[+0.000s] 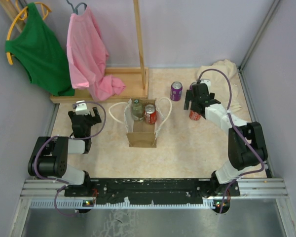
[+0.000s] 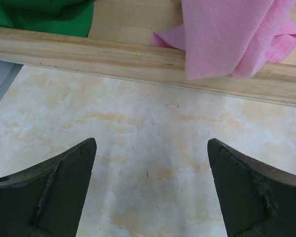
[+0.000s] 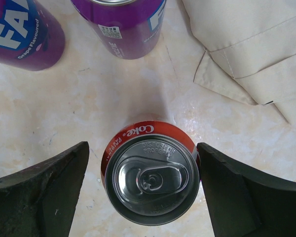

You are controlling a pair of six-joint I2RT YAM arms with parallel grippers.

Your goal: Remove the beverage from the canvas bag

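Note:
The canvas bag (image 1: 142,132) stands open in the middle of the table, its white handles splayed to both sides. Inside it stand a green bottle (image 1: 137,108) and a red can (image 1: 150,114). A red Coke can (image 1: 194,115) stands upright on the table to the right of the bag. In the right wrist view this Coke can (image 3: 150,180) sits between the jaws of my right gripper (image 3: 142,148), which are open and not pressing on it. My right gripper (image 1: 194,104) hovers just above it. My left gripper (image 1: 83,112) is open and empty, left of the bag, over bare table (image 2: 150,173).
Two purple cans (image 3: 121,22) (image 3: 19,34) stand just beyond the Coke can; both show in the top view (image 1: 176,91). A cream cloth (image 1: 222,71) lies at the back right. A wooden rack base (image 2: 138,59) with a pink garment (image 1: 89,54) and a green garment (image 1: 39,49) stands at the back left.

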